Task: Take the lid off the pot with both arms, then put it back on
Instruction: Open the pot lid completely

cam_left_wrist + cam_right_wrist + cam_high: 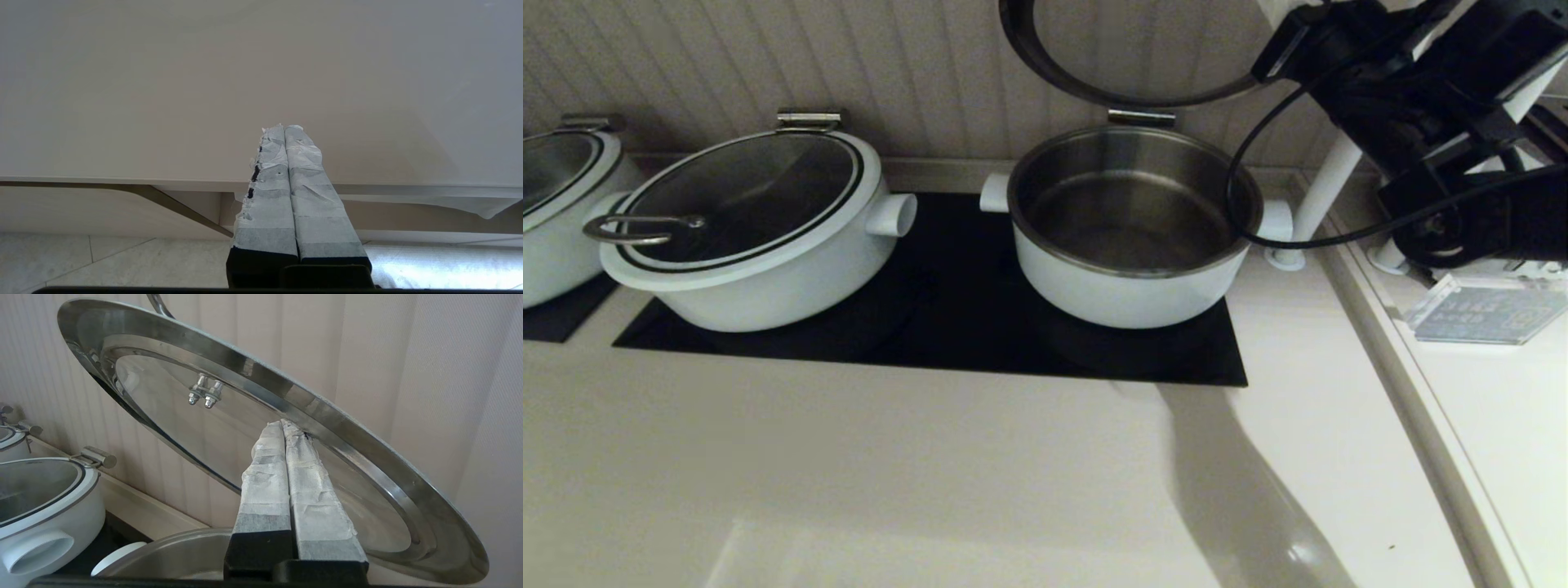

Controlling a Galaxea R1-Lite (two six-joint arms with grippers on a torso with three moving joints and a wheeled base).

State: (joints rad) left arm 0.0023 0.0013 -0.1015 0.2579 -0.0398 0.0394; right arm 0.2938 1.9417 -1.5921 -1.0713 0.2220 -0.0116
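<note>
The right tool (284, 424), fingers pressed together, touches its tips to the steel underside of the lid (261, 416), which stands tilted up above the pot (1131, 229). The pot sits open on a black mat (947, 327) on the desk (931, 474), beside a lidded wider pot (760, 237). The left tool (284, 127), fingers together, hangs over the desk's edge, holding nothing.

Lid (1045, 57) above open pot (1131, 237)
</note>
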